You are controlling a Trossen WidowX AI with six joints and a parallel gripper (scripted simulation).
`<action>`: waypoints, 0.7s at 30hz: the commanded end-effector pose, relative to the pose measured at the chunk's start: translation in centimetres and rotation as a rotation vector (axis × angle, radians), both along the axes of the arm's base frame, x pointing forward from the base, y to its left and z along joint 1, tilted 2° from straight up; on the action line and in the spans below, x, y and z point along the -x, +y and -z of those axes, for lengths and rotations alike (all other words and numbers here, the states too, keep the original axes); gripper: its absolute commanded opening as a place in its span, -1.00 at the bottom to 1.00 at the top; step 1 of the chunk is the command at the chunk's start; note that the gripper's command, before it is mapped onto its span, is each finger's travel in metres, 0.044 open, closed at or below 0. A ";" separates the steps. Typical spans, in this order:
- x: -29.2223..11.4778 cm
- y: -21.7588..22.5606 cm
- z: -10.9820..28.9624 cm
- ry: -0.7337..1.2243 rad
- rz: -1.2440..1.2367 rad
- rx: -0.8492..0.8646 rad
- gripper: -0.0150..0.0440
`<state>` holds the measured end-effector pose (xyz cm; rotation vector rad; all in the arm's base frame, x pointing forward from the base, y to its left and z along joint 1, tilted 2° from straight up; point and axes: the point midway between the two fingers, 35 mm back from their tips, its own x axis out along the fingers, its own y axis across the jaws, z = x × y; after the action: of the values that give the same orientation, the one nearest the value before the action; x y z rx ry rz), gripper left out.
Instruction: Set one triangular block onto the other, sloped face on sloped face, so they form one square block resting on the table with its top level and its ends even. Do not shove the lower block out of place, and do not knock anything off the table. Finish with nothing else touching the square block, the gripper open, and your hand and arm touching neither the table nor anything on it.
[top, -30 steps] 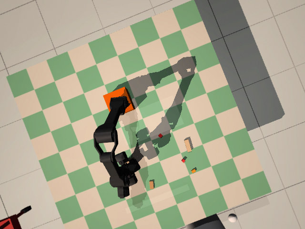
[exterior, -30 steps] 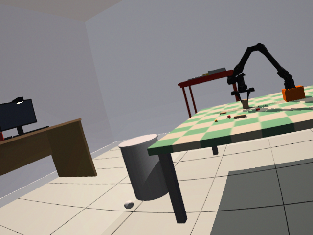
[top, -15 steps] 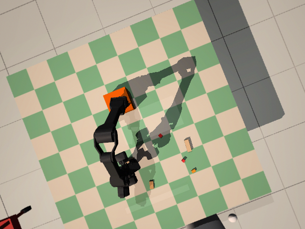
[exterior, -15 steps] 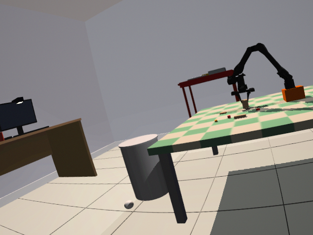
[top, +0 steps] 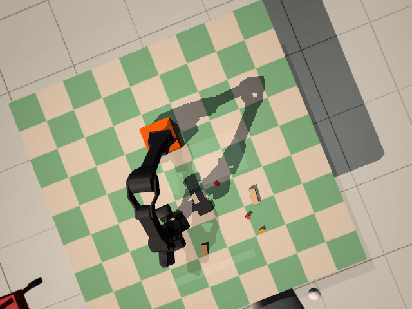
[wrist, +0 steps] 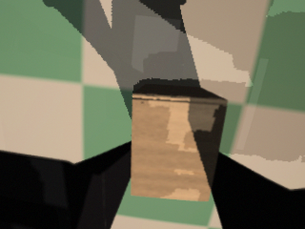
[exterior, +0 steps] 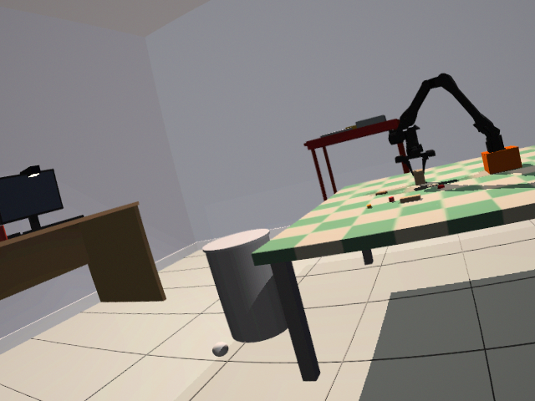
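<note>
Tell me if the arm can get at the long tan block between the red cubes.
Probably yes: the long tan block lies in the open, though the end effector holds a wooden block.

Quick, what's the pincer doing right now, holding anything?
Pincer: shut on the wooden triangular block, held above the table.

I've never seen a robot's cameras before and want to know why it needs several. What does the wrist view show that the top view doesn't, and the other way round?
Only the wrist view shows the wooden block up close, gripped between the dark fingers, with its grain visible; from above, the hand hides it.

Only the top view shows the whole arm, its orange base, a tan block and a small red cube.

Both show the green-and-cream checkered table and the arm's shadows.
</note>
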<state>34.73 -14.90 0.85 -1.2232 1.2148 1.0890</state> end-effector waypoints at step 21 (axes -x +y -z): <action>-0.2 0.0 -4.2 -0.001 0.000 0.000 1.00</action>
<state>34.27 -14.71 1.32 -1.2035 1.2272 1.1147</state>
